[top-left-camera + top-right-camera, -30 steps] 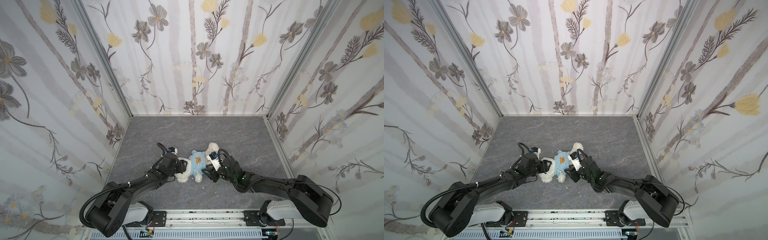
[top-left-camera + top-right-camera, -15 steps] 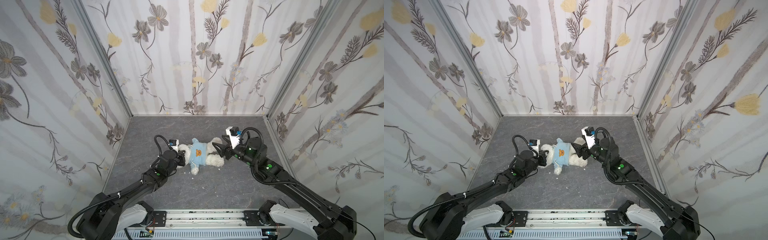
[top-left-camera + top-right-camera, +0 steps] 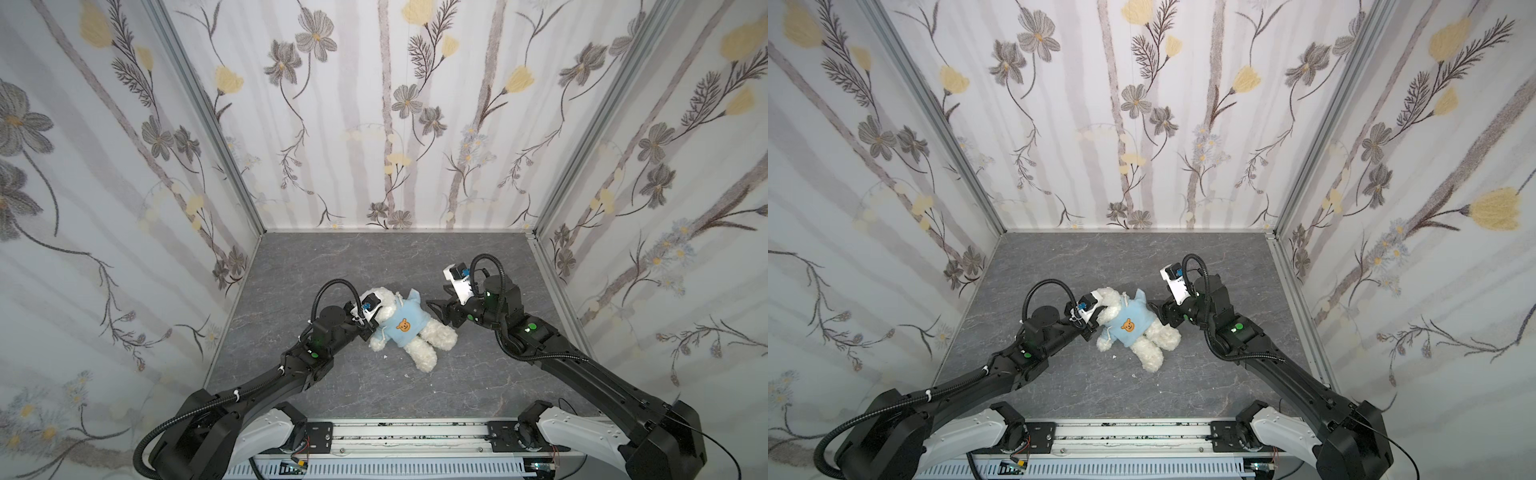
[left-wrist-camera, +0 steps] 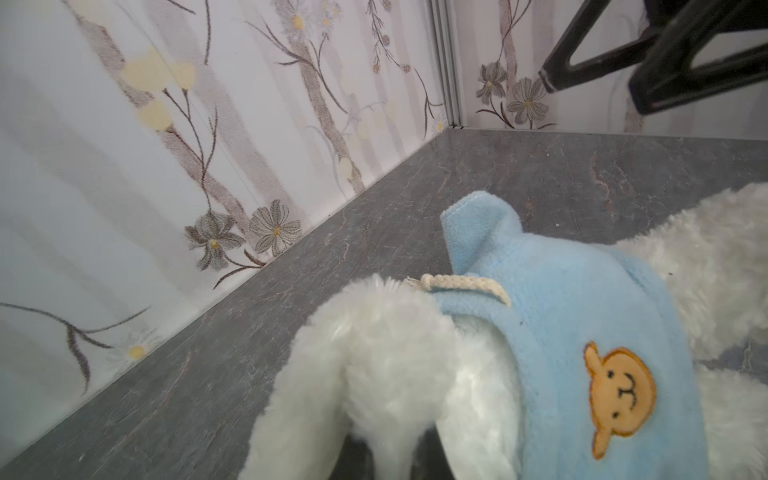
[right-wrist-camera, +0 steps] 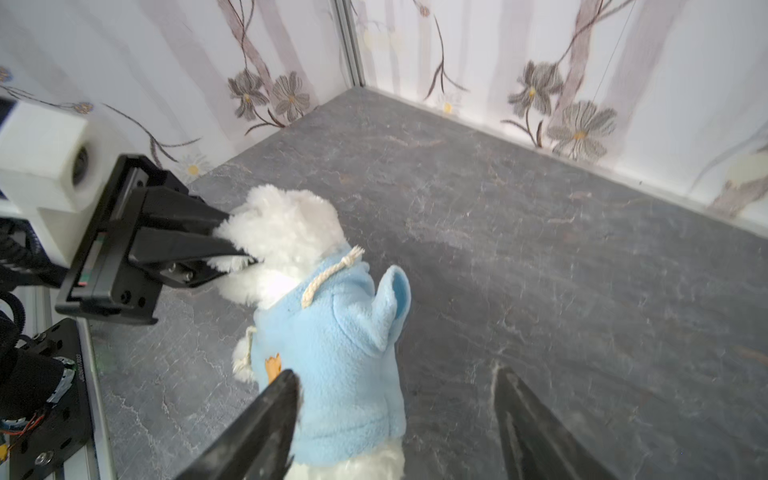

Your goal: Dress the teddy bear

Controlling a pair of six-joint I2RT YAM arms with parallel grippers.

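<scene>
The left gripper (image 5: 232,249) is seen clamped on the head fur of the teddy bear (image 3: 432,338), which is held up by its head over the grey table (image 3: 478,386) in a blue hoodie (image 3: 401,322), while the right gripper (image 3: 432,309) is held wide open just beside the hoodie, gripping nothing.

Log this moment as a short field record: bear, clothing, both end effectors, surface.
teddy bear: held up by its head over the grey table, hoodie on its torso, legs bare
hoodie: light blue, orange bear-face patch, one sleeve sticking up empty
left end effector: shut on the bear's head fur
right end effector: open, beside the bear, holding nothing
</scene>
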